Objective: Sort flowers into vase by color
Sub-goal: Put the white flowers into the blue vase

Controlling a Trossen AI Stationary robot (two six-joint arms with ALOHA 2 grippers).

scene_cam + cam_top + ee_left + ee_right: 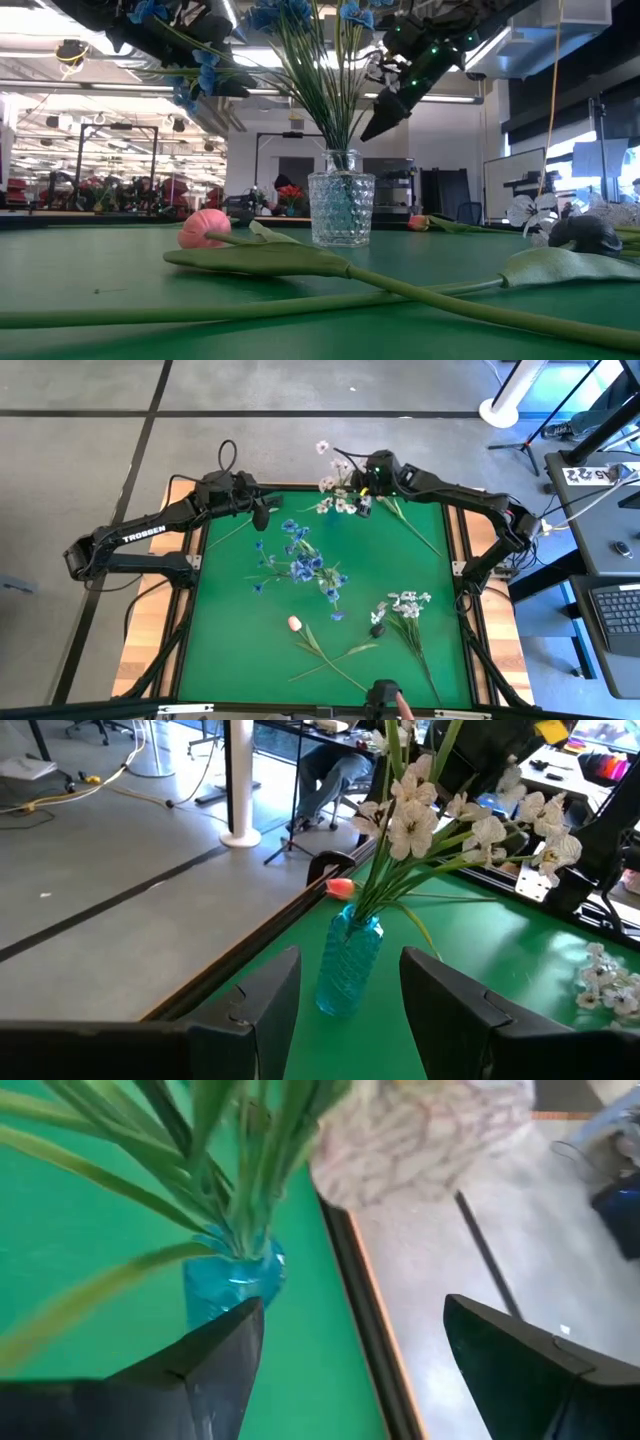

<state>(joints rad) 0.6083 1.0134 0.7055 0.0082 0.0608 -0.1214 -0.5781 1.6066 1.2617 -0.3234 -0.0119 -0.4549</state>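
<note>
From the left: our left gripper (262, 518) hovers at the table's far-left edge, its fingers (262, 1010) partly spread and holding nothing. Its wrist camera looks across at the blue vase (349, 965) of white flowers (415, 815) by the far edge.

In the middle of the table (225, 650) stands the clear vase (341, 209), already packed with blue flowers (303, 563). Nearer the front lies a pink tulip (294, 624), its stem running toward the front right.

Right of that rests a loose white spray (402, 606), blossoms pointing to the far side and its stem trailing toward the front edge. A dark bud (377, 630) sits just beside it.

Our right gripper (364, 503) hangs above the white bouquet at the far edge, fingers (215, 1360) spread wide and empty.

We judge the loose white spray belongs in the blue vase. It lies well apart from both grippers, on the right half, so the right arm is nearer and should close across the stem.
</note>
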